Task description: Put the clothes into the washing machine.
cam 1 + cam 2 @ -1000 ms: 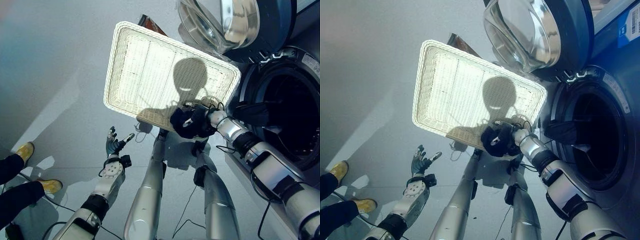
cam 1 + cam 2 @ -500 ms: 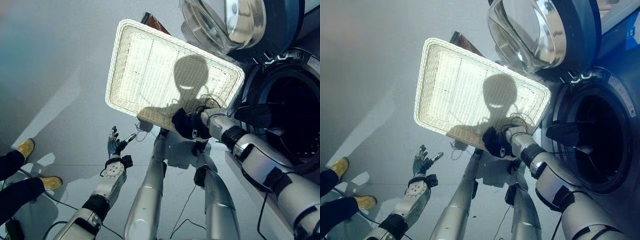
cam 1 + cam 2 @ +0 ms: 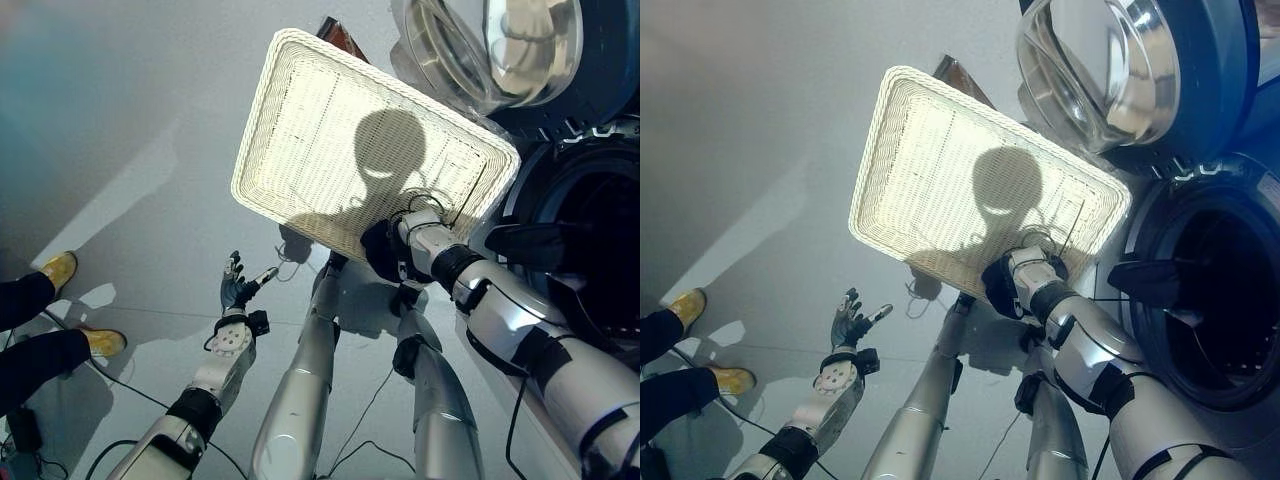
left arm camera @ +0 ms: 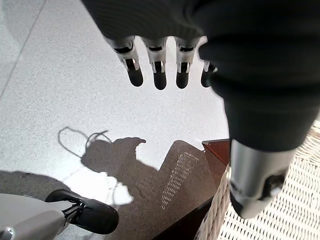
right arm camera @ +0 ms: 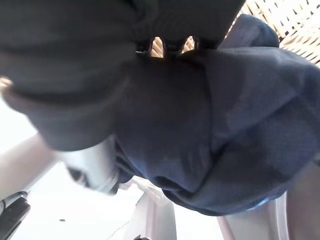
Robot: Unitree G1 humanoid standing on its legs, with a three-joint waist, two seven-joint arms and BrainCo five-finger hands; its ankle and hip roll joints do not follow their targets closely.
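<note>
1. Front-loading washing machine (image 3: pixel 1200 300) stands at the right, its round glass door (image 3: pixel 1110 60) swung open above the dark drum mouth, so there's open room to go in

2. White woven rectangular basket (image 3: pixel 340 130) lies just beside it; clear its near rim first

3. Right hand (image 3: pixel 1025 280) starts closing on the dark navy cloth (image 5: pixel 225 115) at that rim; lift, then swing rightwards

4. Left hand (image 3: pixel 238 290), fingers spread and empty, hangs over bare floor

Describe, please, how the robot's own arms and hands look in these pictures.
Both arms are silver-grey tubes broken by black bands. The left hand has silver fingers with dark tips under a dark ribbed cover; the right hand wears the same dark cover.
</note>
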